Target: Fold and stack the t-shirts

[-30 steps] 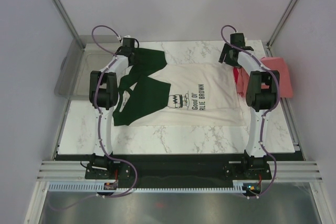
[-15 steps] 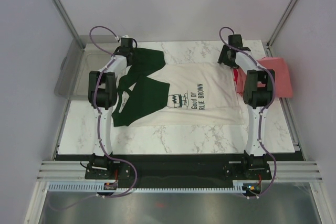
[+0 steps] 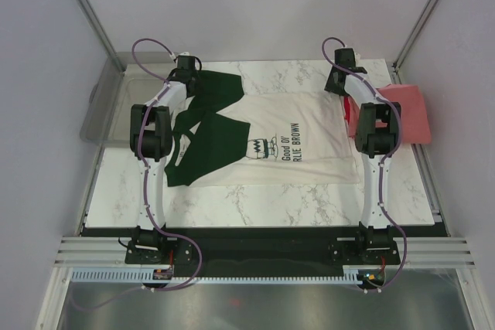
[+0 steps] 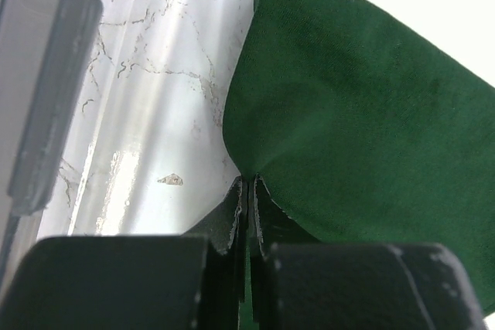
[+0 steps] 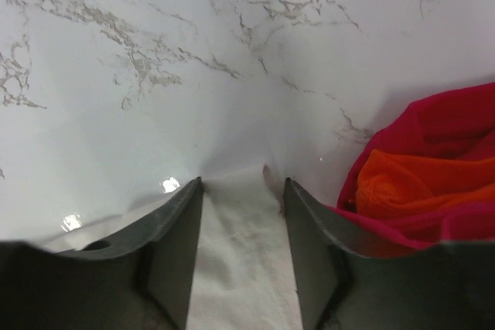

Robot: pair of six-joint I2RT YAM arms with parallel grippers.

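Marble covers the bench (image 3: 255, 206), and both arms are fixed at its near edge. Past them, in the middle of the bench, the white shirt (image 3: 302, 164) lies spread out flat. Its black print (image 3: 271, 147) is near its middle and its two green sleeves are at its left side. The near sleeve (image 3: 205, 152) lies flat and nothing holds it.

At the right edge of the bench the red shirt (image 3: 406, 110) lies folded flat, touching the right side of the white shirt.

Farther back, the right gripper (image 3: 338, 86) is low over the far right corner of the white shirt. In the wrist view its fingers (image 5: 174, 245) stand apart, with a strip of white cloth between them on the marble. The red shirt (image 5: 433, 160) is just beside the right finger.

Near the far left corner of the bench, the left gripper (image 3: 188, 71) is at the far sleeve (image 3: 220, 90). Its fingers (image 4: 232, 210) are pressed together and clamp the edge of this green cloth.

A grey bin (image 3: 112, 106) stands beyond the left edge, at the far end.
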